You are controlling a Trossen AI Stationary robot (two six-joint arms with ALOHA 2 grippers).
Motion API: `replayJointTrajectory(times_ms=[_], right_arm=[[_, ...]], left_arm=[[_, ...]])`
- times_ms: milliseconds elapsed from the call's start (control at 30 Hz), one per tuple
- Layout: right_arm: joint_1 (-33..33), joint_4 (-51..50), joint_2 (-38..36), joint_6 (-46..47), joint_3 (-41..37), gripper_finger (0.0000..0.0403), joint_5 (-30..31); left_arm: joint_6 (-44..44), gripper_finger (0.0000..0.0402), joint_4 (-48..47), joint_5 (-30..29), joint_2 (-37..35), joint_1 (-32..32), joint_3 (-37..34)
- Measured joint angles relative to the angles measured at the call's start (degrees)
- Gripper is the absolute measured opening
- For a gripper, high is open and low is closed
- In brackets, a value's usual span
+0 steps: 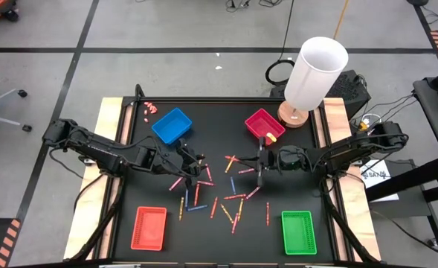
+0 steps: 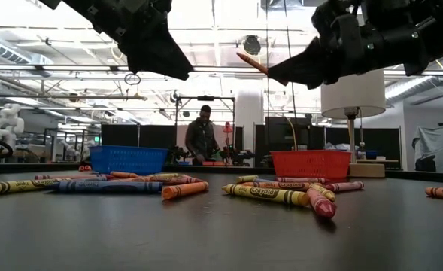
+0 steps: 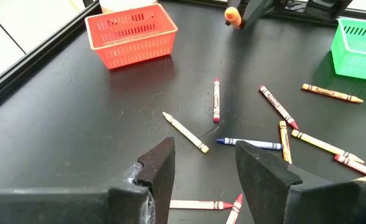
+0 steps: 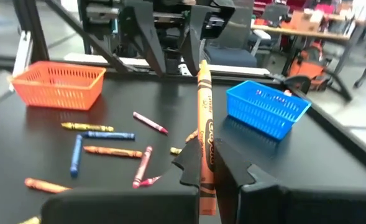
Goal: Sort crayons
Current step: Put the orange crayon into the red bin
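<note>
Several crayons (image 1: 219, 195) in red, pink, orange, yellow and blue lie flat and scattered over the middle of the black table. My right gripper (image 1: 254, 161) hovers over their far right part, shut on an orange crayon (image 4: 204, 118). That crayon also shows in the low view (image 2: 251, 62), high above the table. My left gripper (image 3: 204, 155) hovers open over the left part of the scatter (image 1: 196, 170), tilted downward. Nothing is between its fingers. A blue crayon (image 3: 250, 144) and a yellow one (image 3: 186, 132) lie on the table just beyond its fingertips. My right gripper pinches the orange crayon between its two fingers, by the lower part of its paper wrapper (image 4: 205, 158). The fingers come almost level from the table's right, and the crayon lies along them. Its free end (image 2: 245, 57) sticks out past the fingertips, slanting up, clear of the table.
Four shallow trays stand around the scatter: blue (image 1: 172, 125) far left, magenta (image 1: 265, 124) far right, red (image 1: 149, 227) near left, green (image 1: 299, 232) near right. A white-shaded lamp (image 1: 315, 74) stands at the far right corner. Tiny pink bits (image 1: 150, 108) lie far left.
</note>
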Motion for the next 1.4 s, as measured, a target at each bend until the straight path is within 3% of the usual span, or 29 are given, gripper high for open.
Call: replayJointTrajectory(times_ms=[267,600,1400], right_arm=[[0.0,0.0,0.0,10.5,0.0,0.0004,0.0],[0.0,0.0,0.0,17.1,0.0,0.0004,-0.2],[0.0,-0.2,0.0,16.9,0.0,0.0004,-0.2]], left_arm=[[0.0,0.0169,0.0,0.0,0.0,0.0,0.0],[0.0,0.0169,0.0,0.0,0.0,0.0,0.0],[0.1,0.0169,0.0,0.0,0.0,0.0,0.0]])
